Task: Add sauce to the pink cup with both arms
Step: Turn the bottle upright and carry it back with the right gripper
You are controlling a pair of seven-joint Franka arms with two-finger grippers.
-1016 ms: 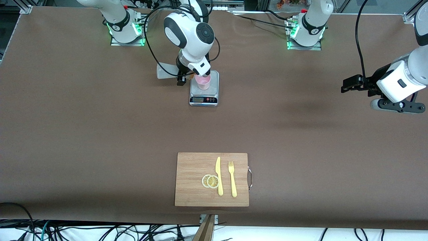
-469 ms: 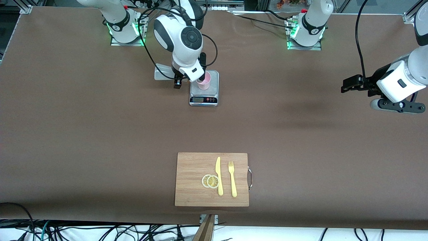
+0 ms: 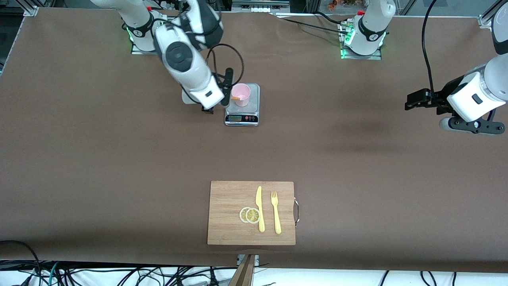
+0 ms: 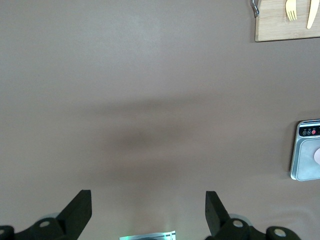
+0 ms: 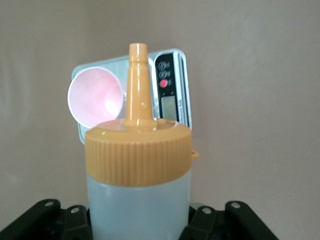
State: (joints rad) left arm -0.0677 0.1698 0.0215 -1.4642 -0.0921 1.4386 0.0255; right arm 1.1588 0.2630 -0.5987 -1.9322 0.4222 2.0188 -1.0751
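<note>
the sauce [image 5: 137, 165] lies tipped over in the right gripper [image 3: 210, 104], its long axis near level and its orange-yellow nozzle [image 3: 235, 98] aimed toward the left arm's end of the table, roughly three o'clock in the front view. the tip hangs over the rim of the pink cup [image 3: 241, 94]; whether it touches the rim is hard to judge. the right gripper's fingers are clenched on the bottle's frosted, translucent body, just beside the scale [image 3: 242, 112].

the pink cup stands upright on the scale's steel platform, at about twelve o'clock from the cutting board [image 3: 230, 198].

the table [image 3: 119, 167] is covered in matte brown sheeting, with loose cables along the front edge. the scale is a grey rounded square with a dark display strip. the cup is smooth pale plastic, slightly tapered, and the bottle's cap is ribbed. the bamboo board carries two lemon slices [image 3: 249, 215], a yellow plastic knife [image 3: 260, 208] and a fork [image 3: 276, 212].

the left gripper [image 3: 412, 101] waits over bare table at the left arm's end, its fingers [image 4: 80, 210] spread wide and holding nothing.
</note>
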